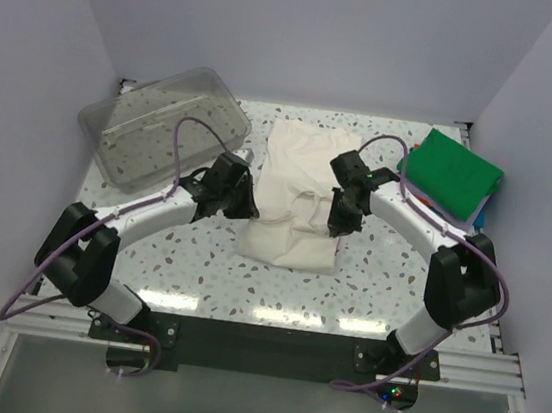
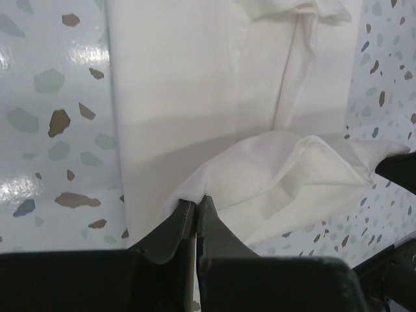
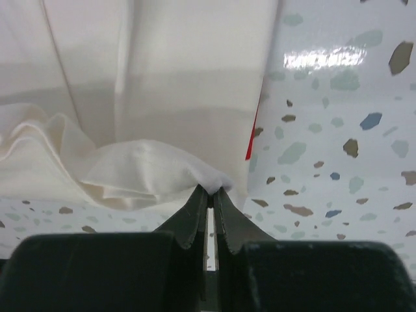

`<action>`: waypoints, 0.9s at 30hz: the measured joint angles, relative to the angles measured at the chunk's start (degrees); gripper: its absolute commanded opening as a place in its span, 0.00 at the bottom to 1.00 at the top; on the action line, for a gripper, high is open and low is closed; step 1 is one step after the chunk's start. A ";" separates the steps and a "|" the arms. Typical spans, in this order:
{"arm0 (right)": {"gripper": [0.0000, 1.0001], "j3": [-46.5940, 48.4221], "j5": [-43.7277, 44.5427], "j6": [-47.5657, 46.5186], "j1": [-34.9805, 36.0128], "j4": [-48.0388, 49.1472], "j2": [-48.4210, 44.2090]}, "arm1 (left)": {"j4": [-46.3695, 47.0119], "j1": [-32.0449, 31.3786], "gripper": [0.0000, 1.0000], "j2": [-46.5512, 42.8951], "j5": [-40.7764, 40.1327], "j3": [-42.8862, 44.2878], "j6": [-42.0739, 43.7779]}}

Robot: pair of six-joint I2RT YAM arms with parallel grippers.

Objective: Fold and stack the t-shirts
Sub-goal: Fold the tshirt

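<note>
The speckled table [image 1: 197, 275] is covered at its middle by the cream-white t-shirt [image 1: 296, 164], laid lengthwise between the arms. A clear tub [image 1: 159, 132] is set far left. Folded shirts [image 1: 451, 173] (green uppermost) are stacked far right. The shirt's near edge is pinched by the left gripper [image 2: 195, 207] and right gripper [image 3: 209, 193], the jaws of both clamped on cloth.

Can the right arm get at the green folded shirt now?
Probably not yet: the green shirt lies close on its side with nothing between, but the right gripper is shut on the cream shirt.
</note>
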 measured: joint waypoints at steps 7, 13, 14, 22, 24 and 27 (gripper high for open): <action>0.00 6.32 0.13 -3.45 -4.09 0.96 7.15 | 3.54 2.97 0.00 7.63 1.70 5.40 1.75; 0.00 10.80 0.11 -5.60 -6.95 0.90 10.95 | 5.35 4.92 0.00 11.93 3.37 9.64 2.95; 0.00 11.37 0.11 -5.86 -7.30 0.87 11.28 | 5.60 5.29 0.00 12.24 3.54 10.05 3.13; 0.00 18.27 0.09 -8.31 -10.36 0.59 16.98 | 7.85 8.79 0.00 16.33 5.97 13.31 3.30; 0.00 20.04 0.04 -8.87 -10.97 0.37 18.91 | 8.46 9.44 0.00 18.45 6.88 14.67 3.41; 0.00 22.77 0.04 -9.70 -11.67 -0.24 21.88 | 9.03 10.08 0.08 21.66 7.91 16.85 3.80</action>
